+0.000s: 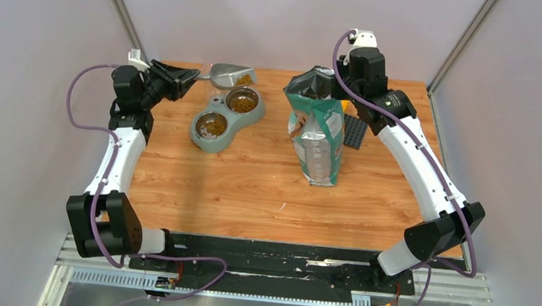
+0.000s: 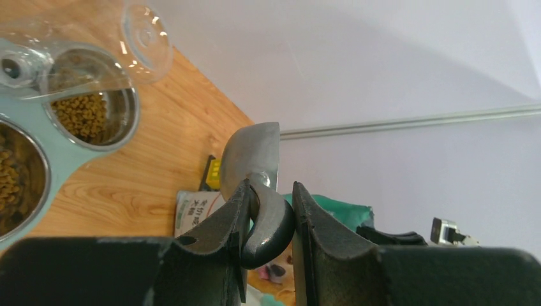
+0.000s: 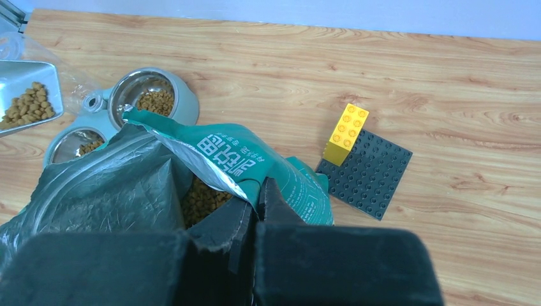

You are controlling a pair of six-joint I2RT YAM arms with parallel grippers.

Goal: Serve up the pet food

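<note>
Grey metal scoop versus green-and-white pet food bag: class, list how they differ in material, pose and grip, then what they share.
The grey metal scoop is rigid and shiny; the green-and-white pet food bag is soft and crumpled at its mouth. The scoop is held roughly level; the bag stands upright on the wooden table. The left gripper clamps the scoop's handle between its fingers; the right gripper pinches the bag's open rim. Both hold brown kibble.
</note>
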